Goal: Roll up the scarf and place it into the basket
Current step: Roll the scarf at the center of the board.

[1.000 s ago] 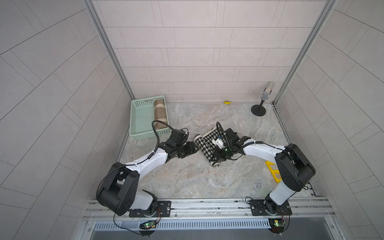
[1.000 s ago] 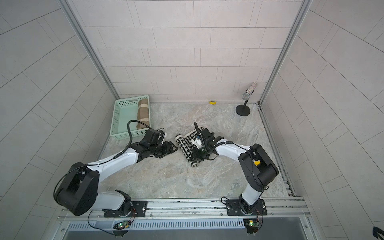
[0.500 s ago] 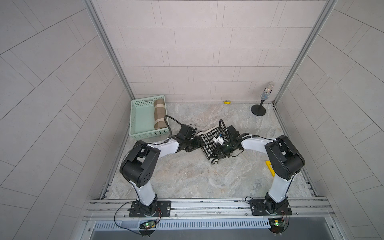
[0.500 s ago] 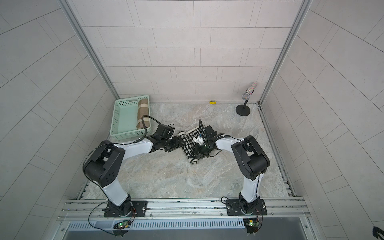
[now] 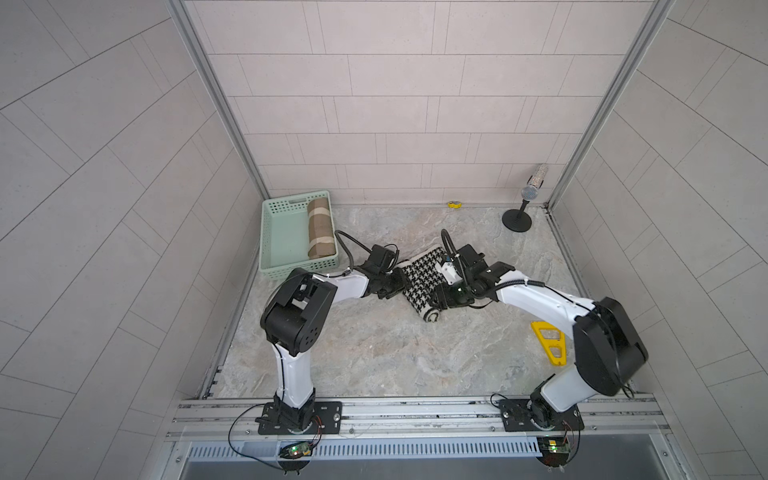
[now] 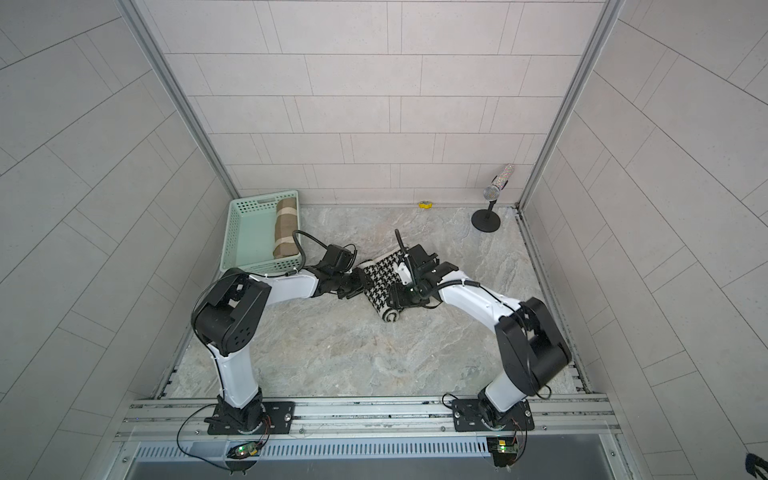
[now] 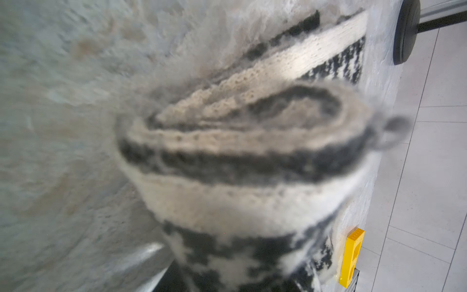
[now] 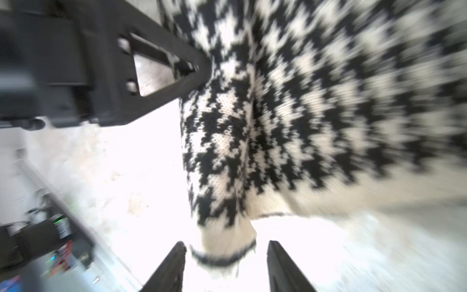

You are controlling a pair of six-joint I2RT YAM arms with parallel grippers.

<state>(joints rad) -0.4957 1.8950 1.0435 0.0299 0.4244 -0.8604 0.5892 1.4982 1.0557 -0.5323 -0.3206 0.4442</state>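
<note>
The scarf (image 5: 420, 282), black-and-white houndstooth, lies rolled on the marble table in both top views, between the two arms. My left gripper (image 5: 398, 283) is at the roll's left side. In the left wrist view the blurred roll end (image 7: 242, 156) fills the frame and hides the jaws except one grey finger (image 7: 141, 257) beside it. My right gripper (image 8: 225, 252) is open, with the near end of the scarf roll (image 8: 227, 242) lying between its fingertips and touching neither. The mint-green basket (image 5: 282, 241) stands at the back left, apart from both grippers.
A brown rolled cloth (image 5: 321, 226) lies in the basket. A yellow triangular piece (image 5: 549, 343) lies near the right arm. A microphone on a black stand (image 5: 519, 212) stands in the back right corner. A small yellow object (image 5: 455, 204) lies by the back wall.
My left arm has swung in from the left up to the scarf roll, and its jaws have narrowed. My right gripper has opened and let go of the scarf.
</note>
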